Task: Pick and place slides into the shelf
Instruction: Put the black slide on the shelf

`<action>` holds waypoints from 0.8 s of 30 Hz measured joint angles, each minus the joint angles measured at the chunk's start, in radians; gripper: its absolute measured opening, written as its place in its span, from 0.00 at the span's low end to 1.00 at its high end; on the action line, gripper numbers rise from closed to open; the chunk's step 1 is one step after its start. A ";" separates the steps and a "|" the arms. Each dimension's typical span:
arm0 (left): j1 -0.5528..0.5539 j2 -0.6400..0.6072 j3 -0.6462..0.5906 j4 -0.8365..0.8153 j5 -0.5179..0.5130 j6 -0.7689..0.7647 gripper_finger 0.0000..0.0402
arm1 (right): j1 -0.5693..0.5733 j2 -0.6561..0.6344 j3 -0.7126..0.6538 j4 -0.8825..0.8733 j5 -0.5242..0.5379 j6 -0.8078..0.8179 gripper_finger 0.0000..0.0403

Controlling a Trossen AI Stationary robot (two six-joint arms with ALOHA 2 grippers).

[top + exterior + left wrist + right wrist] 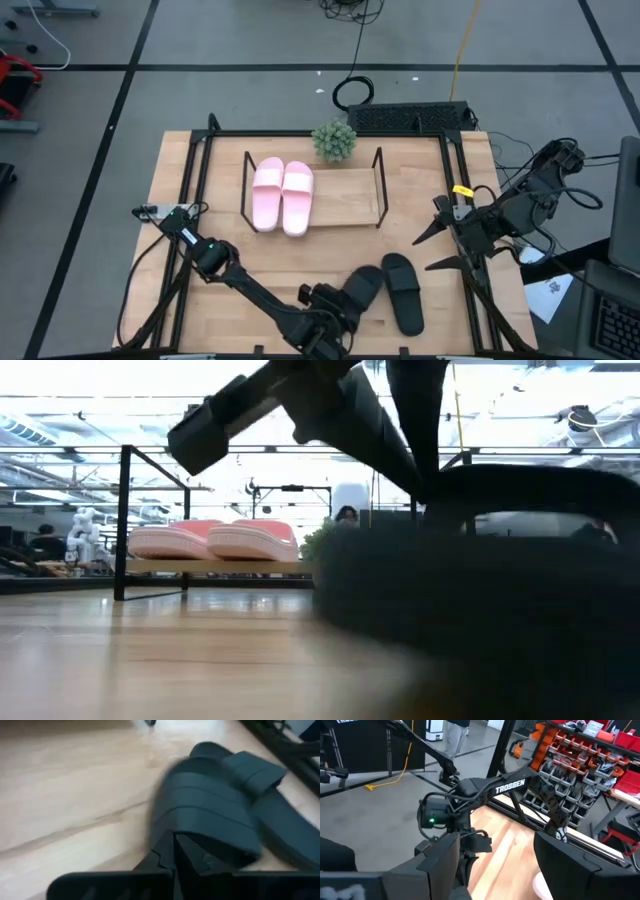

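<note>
Nearest, in front of the shelf (345, 203), the left gripper (338, 312) is clamped on one black slide (360, 290); the other black slide (402, 292) lies beside it. The pink slides (283, 194) sit on the shelf's left end. The right gripper (428, 250), jaws spread, hovers right of the shelf. "TROSSEN" marks the left arm (485, 790).

Small green artificial plant (334, 141) sits on the light wooden tabletop (300, 255), at its far edge. Black keyboard-like unit (410, 117) just right of the plant, at the same far edge, touching the tabletop border. Coiled black cable (352, 93) on the grey floor just beyond the plant. Yellow cable (461, 45) runs up the floor past the keyboard-like unit. Orange and dark parts bins (580, 750) on a rack, seen in the right wrist view; position relative to the plant can't be told.
</note>
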 joint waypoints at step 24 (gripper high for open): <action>0.012 -0.006 0.001 0.076 0.046 0.093 0.00 | 0.000 -0.010 0.000 -0.046 -0.005 0.052 0.61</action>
